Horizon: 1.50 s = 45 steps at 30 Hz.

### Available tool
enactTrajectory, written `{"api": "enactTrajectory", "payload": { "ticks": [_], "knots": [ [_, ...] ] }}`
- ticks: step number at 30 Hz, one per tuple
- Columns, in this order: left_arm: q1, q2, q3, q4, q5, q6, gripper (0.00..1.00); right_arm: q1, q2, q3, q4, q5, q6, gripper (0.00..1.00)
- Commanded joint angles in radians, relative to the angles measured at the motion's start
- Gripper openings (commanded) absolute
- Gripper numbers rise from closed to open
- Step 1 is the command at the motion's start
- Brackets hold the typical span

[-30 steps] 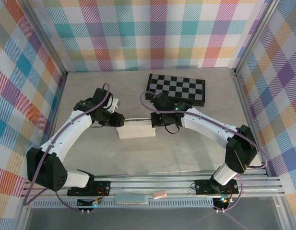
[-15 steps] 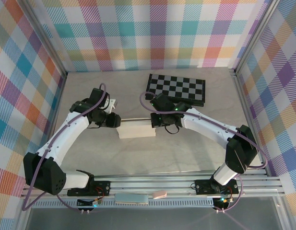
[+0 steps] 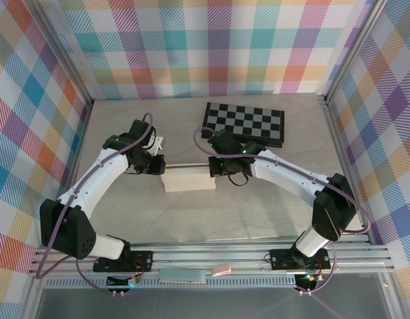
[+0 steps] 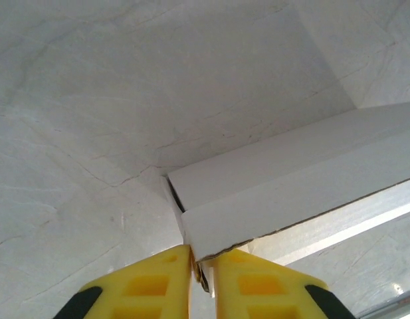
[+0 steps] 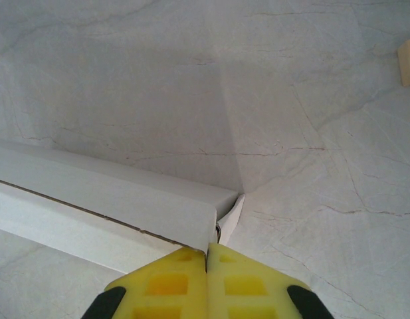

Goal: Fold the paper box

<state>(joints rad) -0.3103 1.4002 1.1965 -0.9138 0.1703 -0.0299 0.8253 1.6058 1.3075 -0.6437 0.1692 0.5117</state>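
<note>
Between both jaws, shallow paper box (image 3: pixel 188 181)

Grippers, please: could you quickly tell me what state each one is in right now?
Left gripper: closing on a corner of the box.
Right gripper: closed on the box's other end.

The top view shows one paper box (image 3: pixel 188 180) at the middle of the frame and one checkered board (image 3: pixel 244 123) to its upper right. There are two arms, the left arm (image 3: pixel 98 179) and the right arm (image 3: pixel 291 176), and two grippers, the left gripper (image 3: pixel 158 166) and the right gripper (image 3: pixel 214 169), and each wrist view shows two yellow fingers (image 4: pixel 145 286), four in all. One pale oblong pad (image 3: pixel 183 275) and one pink piece (image 3: pixel 221 269) lie on the rail along the bottom edge of the top view, and one small tan block (image 5: pixel 408 61) sits at the upper right edge of the right wrist view.
</note>
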Motion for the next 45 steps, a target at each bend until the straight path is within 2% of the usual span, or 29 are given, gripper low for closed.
{"api": "enactTrajectory", "payload": {
  "ticks": [1, 8, 19, 26, 34, 45],
  "knots": [
    [0.006, 0.008, 0.032, -0.023, 0.0, 0.009, 0.14, 0.009, 0.011, -0.02, -0.062, -0.004, -0.009, 0.0],
    [0.005, 0.017, 0.053, -0.055, 0.008, 0.013, 0.0, 0.009, 0.012, -0.019, -0.067, 0.001, -0.005, 0.0],
    [0.004, 0.065, 0.142, -0.233, 0.052, -0.03, 0.0, 0.009, 0.028, 0.001, -0.093, 0.021, 0.002, 0.0],
    [0.005, 0.095, 0.175, -0.268, 0.097, -0.076, 0.0, 0.011, 0.023, 0.001, -0.091, 0.032, 0.001, 0.0],
    [0.002, 0.097, 0.147, -0.264, 0.156, -0.132, 0.0, 0.017, 0.021, -0.007, -0.089, 0.033, 0.005, 0.0],
    [-0.022, 0.024, 0.003, -0.158, 0.14, -0.192, 0.0, 0.018, 0.017, -0.014, -0.087, 0.036, 0.008, 0.0]
  ]
}}
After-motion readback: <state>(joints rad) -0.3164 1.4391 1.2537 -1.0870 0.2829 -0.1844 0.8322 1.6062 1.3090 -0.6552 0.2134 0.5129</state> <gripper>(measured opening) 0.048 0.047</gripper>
